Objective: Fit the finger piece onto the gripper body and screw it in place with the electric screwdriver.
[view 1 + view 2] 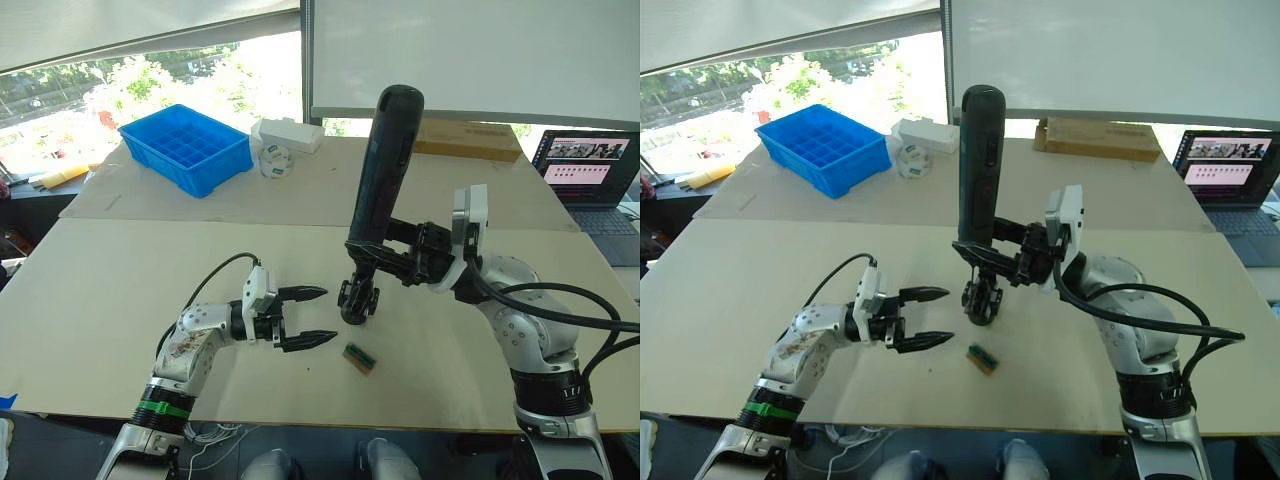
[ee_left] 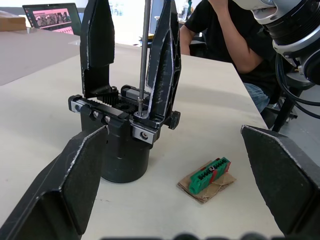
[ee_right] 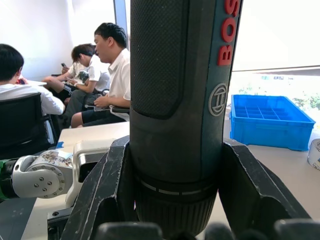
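gripping electric screwdriver (image 1: 385, 170), right pincer (image 1: 400, 262) bears on gripper body (image 1: 357, 300); left pincer (image 1: 312, 316) released.

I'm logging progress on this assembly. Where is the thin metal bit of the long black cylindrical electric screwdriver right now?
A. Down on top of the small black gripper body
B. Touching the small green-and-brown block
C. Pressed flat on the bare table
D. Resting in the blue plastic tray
A: the right gripper holds the electric screwdriver upright, and its bit reaches down onto the top of the gripper body.
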